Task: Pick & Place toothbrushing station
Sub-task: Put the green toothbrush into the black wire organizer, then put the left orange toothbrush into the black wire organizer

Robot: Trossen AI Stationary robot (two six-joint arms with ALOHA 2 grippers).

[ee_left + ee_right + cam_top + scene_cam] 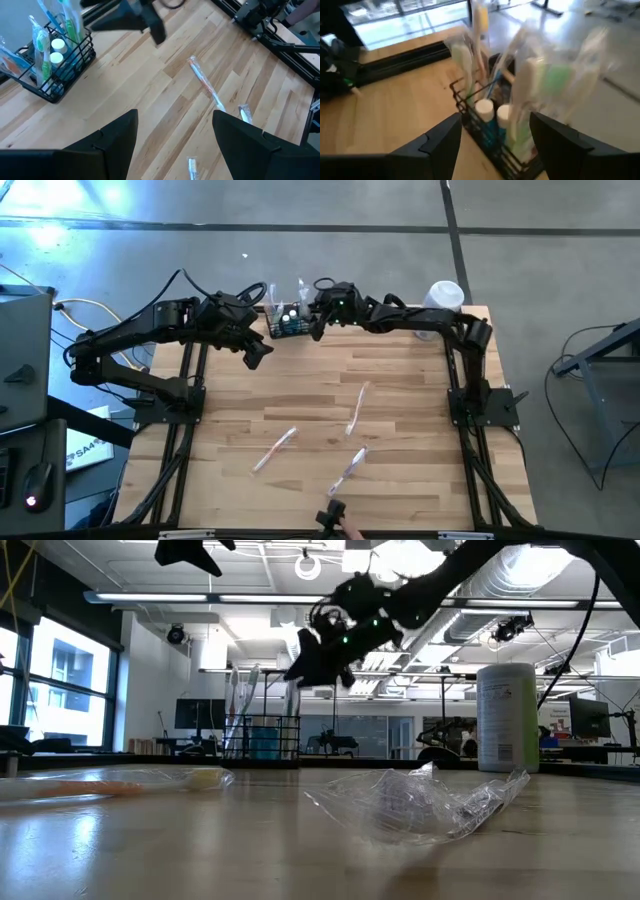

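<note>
high view: right gripper [318, 320] released, just beside toothbrushing station [289, 323], rack straight ahead; left gripper [258, 352] released, farther.

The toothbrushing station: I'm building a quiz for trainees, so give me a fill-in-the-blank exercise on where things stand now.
1. The black wire toothbrushing station stands at the table's ____ edge.
2. The right gripper, beside the station, has its jaws ____.
3. ____ wrapped toothbrushes lie loose on the wooden table.
4. The left gripper holds ____.

Missing words: far; open; three; nothing
</note>
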